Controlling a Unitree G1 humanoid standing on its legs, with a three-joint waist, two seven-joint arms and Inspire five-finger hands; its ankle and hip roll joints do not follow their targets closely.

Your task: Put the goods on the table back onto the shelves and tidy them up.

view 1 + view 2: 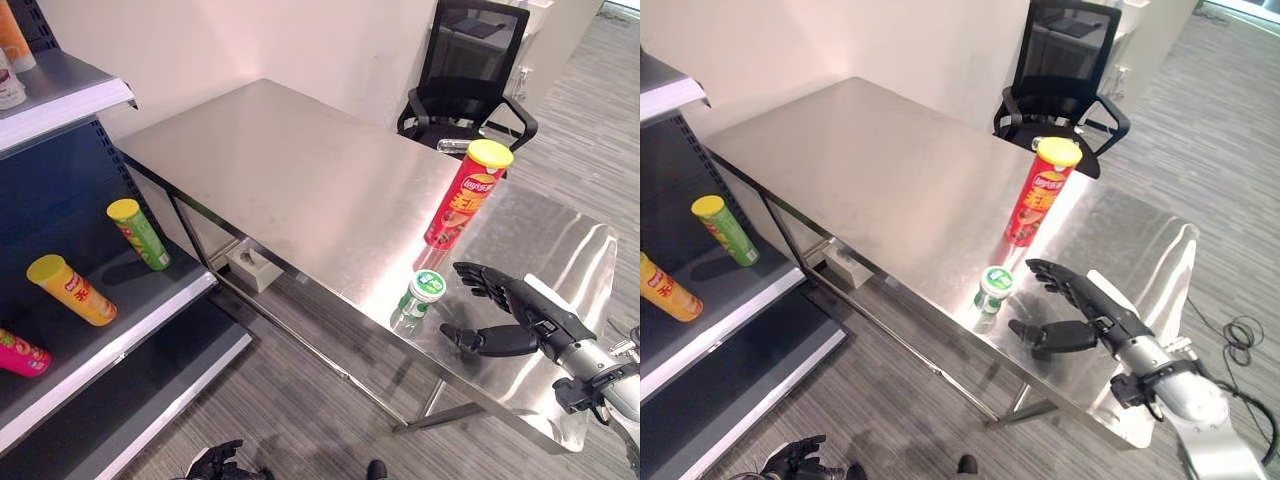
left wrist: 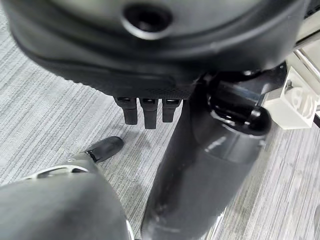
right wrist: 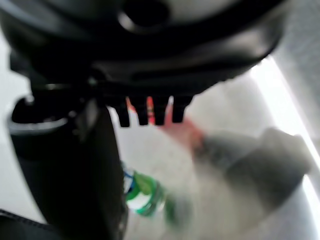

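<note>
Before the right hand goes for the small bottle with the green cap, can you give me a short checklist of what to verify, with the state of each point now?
1. Right hand open, fingers spread, holding nothing: ok.
2. Small bottle upright near the table's front edge, just beyond the right hand's fingertips, not yet touched: ok.
3. Red chip can stands upright close behind the bottle; a wide reach might knock it: not ok, mind it.
4. Bottle near the table edge; a push could probably tip it off: not ok.
5. Free space on the shelf beside the green can and the yellow can: ok.
6. Left hand hangs low over the floor, out of the way: ok.
</note>
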